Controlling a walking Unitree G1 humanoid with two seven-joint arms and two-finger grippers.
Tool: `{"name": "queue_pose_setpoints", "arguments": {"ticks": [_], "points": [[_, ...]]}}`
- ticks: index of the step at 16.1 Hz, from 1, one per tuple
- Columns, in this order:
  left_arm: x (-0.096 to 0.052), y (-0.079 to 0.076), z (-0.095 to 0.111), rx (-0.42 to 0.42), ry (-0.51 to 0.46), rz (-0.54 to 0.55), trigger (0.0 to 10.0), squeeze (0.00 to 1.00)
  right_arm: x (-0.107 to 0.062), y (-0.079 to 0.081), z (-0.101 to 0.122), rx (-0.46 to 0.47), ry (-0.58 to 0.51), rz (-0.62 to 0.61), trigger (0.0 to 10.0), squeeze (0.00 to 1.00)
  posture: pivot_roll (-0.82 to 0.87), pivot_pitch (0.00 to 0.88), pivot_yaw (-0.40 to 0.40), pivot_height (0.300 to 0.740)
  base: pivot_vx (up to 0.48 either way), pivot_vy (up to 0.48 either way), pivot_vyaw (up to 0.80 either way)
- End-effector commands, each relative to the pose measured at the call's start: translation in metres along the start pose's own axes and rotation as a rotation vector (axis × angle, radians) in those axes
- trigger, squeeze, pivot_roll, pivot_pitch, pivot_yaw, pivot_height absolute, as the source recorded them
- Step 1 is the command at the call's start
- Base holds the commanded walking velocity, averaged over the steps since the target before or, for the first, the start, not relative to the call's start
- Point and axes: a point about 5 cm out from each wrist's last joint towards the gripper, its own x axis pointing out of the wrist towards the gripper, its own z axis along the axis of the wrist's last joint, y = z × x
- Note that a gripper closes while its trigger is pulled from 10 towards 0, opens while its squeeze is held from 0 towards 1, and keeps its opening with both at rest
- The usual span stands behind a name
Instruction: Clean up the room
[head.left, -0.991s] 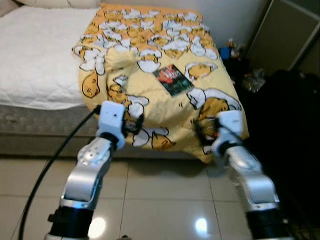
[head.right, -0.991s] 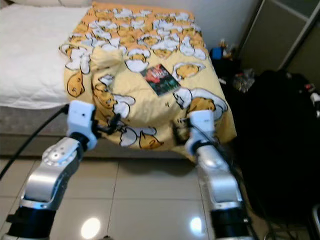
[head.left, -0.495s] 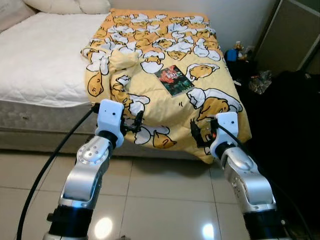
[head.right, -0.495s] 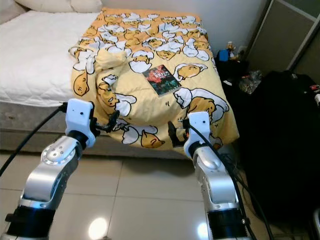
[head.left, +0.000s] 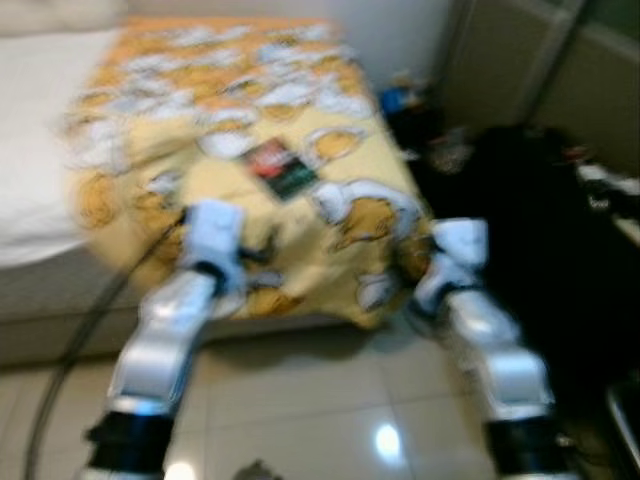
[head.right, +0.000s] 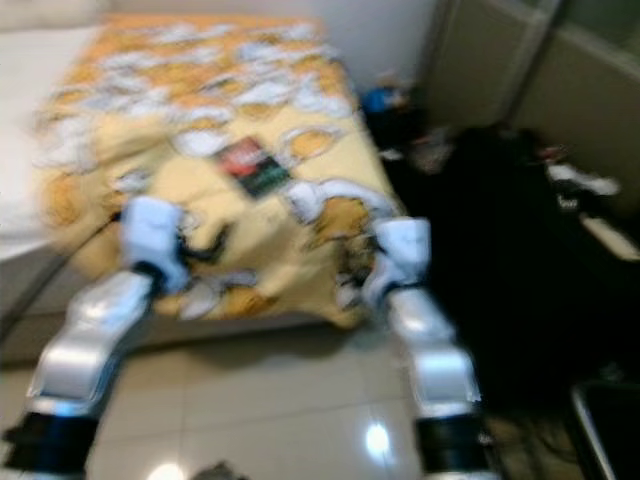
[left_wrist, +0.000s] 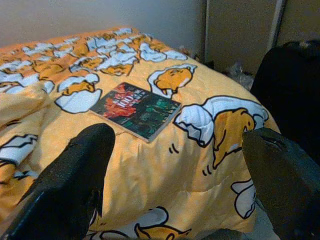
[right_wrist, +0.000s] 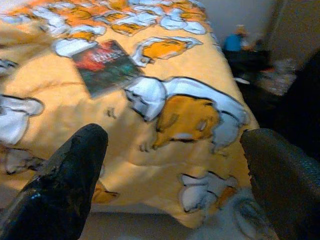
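A dark book (head.left: 282, 170) with a red and green cover lies flat on the yellow cartoon-print blanket (head.left: 190, 130) that covers the foot of the bed. The head views are blurred. My left gripper (left_wrist: 177, 137) is open and empty, held low before the bed's edge, with the book (left_wrist: 136, 108) ahead of it. My right gripper (right_wrist: 172, 137) is open and empty too, near the blanket's hanging corner, and the book (right_wrist: 105, 66) lies farther off. Both silver arms reach forward over the tiled floor.
A heap of black bags (head.left: 520, 200) stands to the right of the bed, before tall cupboard doors (head.left: 540, 60). Small clutter with a blue item (head.left: 395, 98) sits by the wall. Bare white mattress (head.left: 30, 150) lies on the left. Glossy floor tiles (head.left: 300, 400) run below.
The whole picture has shifted left and blurred, so the camera has swung to the right. Both grippers have moved and turned a little, and the book has not moved on the blanket.
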Motion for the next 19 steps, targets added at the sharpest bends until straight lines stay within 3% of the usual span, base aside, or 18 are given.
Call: {"name": "queue_pose_setpoints", "arguments": {"ticks": [1,10,14,19], "points": [[0.003,-0.008,0.007,-0.003,-0.023,-0.029,10.0,1.0,-0.002,-0.011,0.001,-0.008,0.003,-0.036,10.0,0.0,0.05,0.0,-0.021,0.74,0.352,0.0,-0.61],[0.001,-0.004,0.004,-0.014,-0.013,-0.003,10.0,1.0,-0.004,-0.01,-0.002,-0.06,0.007,0.003,10.0,0.0,0.03,0.0,-0.009,0.74,0.36,0.0,-0.11],[0.001,0.001,0.005,0.013,-0.007,0.008,10.0,1.0,-0.004,-0.003,-0.006,-0.05,0.023,0.069,10.0,0.0,0.04,0.0,0.005,0.74,0.422,0.0,0.8],[0.0,0.001,-0.004,-0.017,0.026,0.018,10.0,1.0,0.0,-0.014,-0.006,-0.092,0.017,-0.04,10.0,0.0,0.05,0.0,0.023,0.74,0.425,0.0,0.16]]}}
